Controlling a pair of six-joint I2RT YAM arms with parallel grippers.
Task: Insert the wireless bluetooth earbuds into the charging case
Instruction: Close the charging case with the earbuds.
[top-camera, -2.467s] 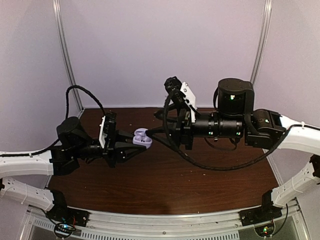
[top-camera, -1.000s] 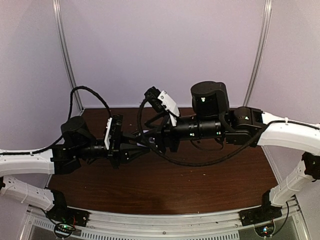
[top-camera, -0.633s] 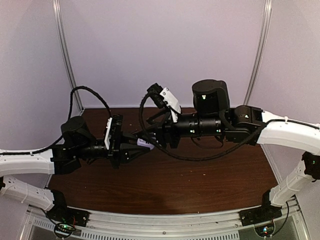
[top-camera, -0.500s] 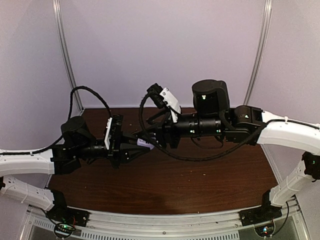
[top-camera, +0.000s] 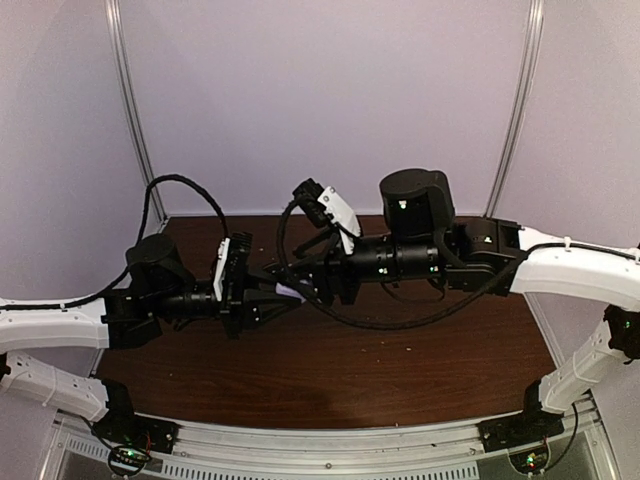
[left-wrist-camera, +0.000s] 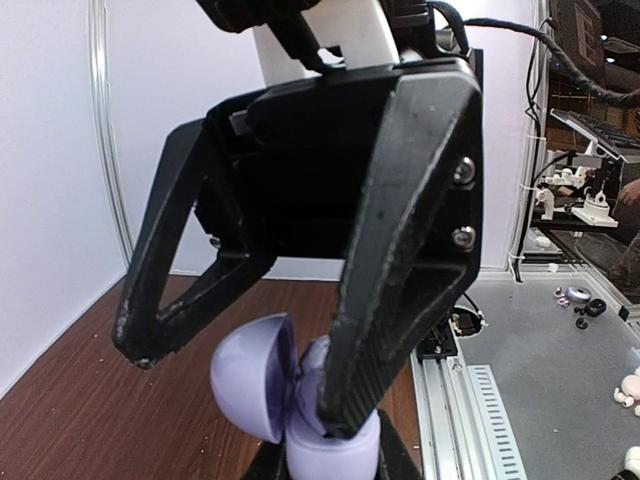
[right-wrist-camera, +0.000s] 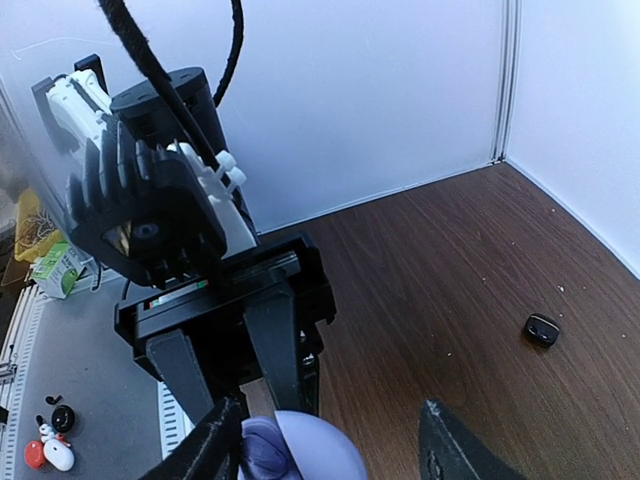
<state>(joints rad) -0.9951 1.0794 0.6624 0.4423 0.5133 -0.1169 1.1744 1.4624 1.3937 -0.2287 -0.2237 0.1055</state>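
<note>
My left gripper (top-camera: 272, 298) is shut on the base of a lavender charging case (top-camera: 291, 292) and holds it above the table, lid swung open. In the left wrist view the case (left-wrist-camera: 250, 385) sits at the bottom between my left fingers (left-wrist-camera: 395, 462). My right gripper (top-camera: 296, 283) is open. One of its fingers (left-wrist-camera: 400, 250) reaches down into the case's open base, the other (left-wrist-camera: 165, 280) stays outside the lid. The right wrist view shows the case (right-wrist-camera: 310, 452) between the spread right fingers (right-wrist-camera: 448, 448). One small black case (right-wrist-camera: 541, 329) lies on the table. No white buds show.
The brown wooden table (top-camera: 400, 360) is walled by white panels at the back and sides. Both arms meet above its middle. A metal rail (left-wrist-camera: 480, 400) runs along the near edge. Small loose parts (right-wrist-camera: 50, 445) lie on a grey surface beyond the table.
My right arm has moved left, bringing its open gripper over the case, which now hides most of it from above. My left gripper has shifted slightly right, still holding the case.
</note>
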